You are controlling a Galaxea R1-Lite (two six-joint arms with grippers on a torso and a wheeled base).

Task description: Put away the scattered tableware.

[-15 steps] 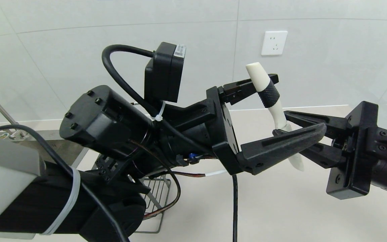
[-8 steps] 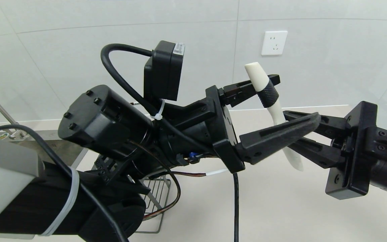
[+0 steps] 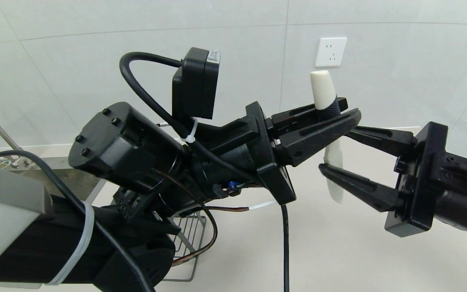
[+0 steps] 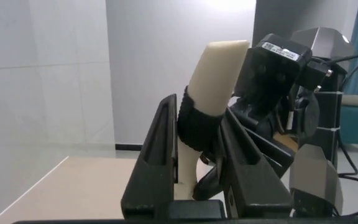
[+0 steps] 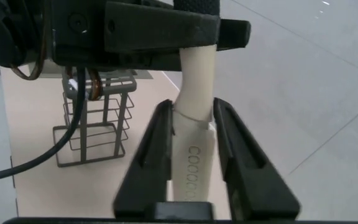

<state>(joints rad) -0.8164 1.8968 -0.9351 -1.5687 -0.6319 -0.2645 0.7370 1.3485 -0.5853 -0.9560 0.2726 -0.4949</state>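
A white utensil [image 3: 320, 87] with a black knurled band stands upright in the air between my two arms. My left gripper [image 3: 339, 109] is shut on the black band, seen close in the left wrist view as the utensil [image 4: 216, 68] clamped in that gripper [image 4: 197, 124]. My right gripper [image 3: 335, 149] comes in from the right and is opening around the flat lower part. In the right wrist view its fingers [image 5: 160, 143] stand open on both sides of the utensil [image 5: 196, 74] inside the gripper [image 5: 192, 115].
A wire basket [image 3: 187, 235] stands on the beige table [image 3: 339, 251] below my left arm, also visible as the basket [image 5: 95, 124]. A steel surface [image 3: 75, 178] with a rail lies at the left. A tiled wall with an outlet [image 3: 330, 51] is behind.
My left gripper has closed from wide open onto the utensil's black band. The utensil has swung from tilted to upright and shifted slightly right.
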